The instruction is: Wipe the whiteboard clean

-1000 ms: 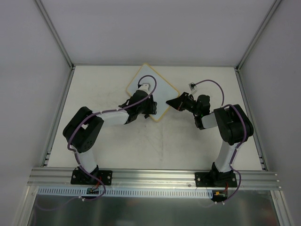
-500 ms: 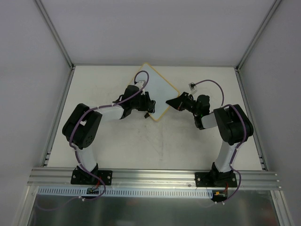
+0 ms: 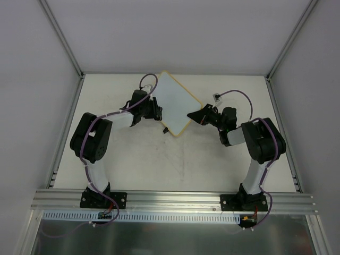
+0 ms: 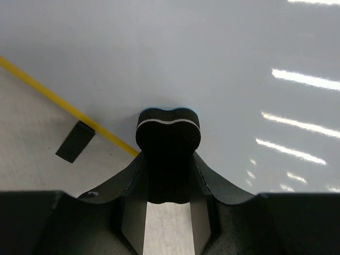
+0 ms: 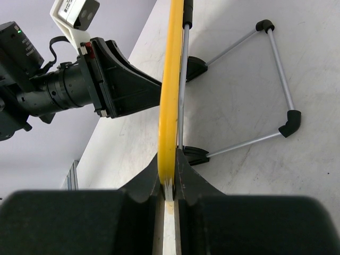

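The whiteboard (image 3: 175, 101) stands turned like a diamond at the back middle of the table, its face white with no marks that I can see. In the left wrist view its surface (image 4: 212, 64) fills the frame, with the yellow rim (image 4: 50, 95) and one black clip (image 4: 75, 141) at the left. My left gripper (image 3: 154, 111) (image 4: 169, 159) is shut on a black eraser (image 4: 169, 130), which presses on the board near its left rim. My right gripper (image 3: 194, 116) (image 5: 169, 183) is shut on the board's yellow rim (image 5: 171, 79) at its right corner.
A metal wire stand (image 5: 276, 79) with black end caps lies behind the board. A small white camera mount with a purple cable (image 3: 217, 97) sits on my right arm. Grey walls and aluminium posts close in the table.
My left gripper has slid the eraser from the board's middle leftward and back to its left rim. The right gripper and the board have stayed put.
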Controlling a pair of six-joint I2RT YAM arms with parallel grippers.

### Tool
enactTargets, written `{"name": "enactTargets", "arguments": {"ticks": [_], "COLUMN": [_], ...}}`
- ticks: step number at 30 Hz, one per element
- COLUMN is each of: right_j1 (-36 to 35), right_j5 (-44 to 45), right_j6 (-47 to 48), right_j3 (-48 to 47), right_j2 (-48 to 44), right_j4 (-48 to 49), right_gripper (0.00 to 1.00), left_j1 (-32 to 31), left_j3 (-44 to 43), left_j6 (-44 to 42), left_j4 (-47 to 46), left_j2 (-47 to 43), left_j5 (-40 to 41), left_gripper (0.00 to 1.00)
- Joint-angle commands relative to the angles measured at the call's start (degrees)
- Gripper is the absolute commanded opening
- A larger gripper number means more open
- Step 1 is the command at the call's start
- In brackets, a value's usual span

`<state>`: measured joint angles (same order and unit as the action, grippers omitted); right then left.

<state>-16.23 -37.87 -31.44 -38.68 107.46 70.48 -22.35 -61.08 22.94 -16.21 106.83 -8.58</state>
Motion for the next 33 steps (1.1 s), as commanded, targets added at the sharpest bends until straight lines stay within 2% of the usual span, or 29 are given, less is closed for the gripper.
{"name": "enactTargets", "arguments": {"ticks": [1,17,23,27,33], "right_j1": [-1.5,-1.6,-1.6,-1.6,-1.6], "right_j5": [-7.0,-7.1,-7.0,-7.1,-7.3], "right_j6": [-2.0,-2.1,-2.1,-2.3,-2.2], "right_j3": [-1.5,-1.4,-1.5,-1.6,-1.7], "right_j2": [-2.3,-2.3,-2.2,-2.0,-1.8], "right_j4": [17.3,17.4,17.4,17.3,17.3], "right_gripper": [0.0,0.0,0.0,0.0,0.0], "left_j1": [2.3,4.1,2.8,0.4,-1.6], "left_j3": [-3.3,-12.0,-7.5,-4.8,-0.6], "left_j6": [-3.1,-3.1,-2.4,-1.6,2.1], "left_j4": [3.1,9.3,10.0,13.4,17.9], "left_j2": [2.7,6.1,2.5,-1.3,-6.9], "left_j5": [4.9,5.3,8.3,16.6,16.2], "left_gripper": [0.0,0.0,0.0,0.0,0.0]}}
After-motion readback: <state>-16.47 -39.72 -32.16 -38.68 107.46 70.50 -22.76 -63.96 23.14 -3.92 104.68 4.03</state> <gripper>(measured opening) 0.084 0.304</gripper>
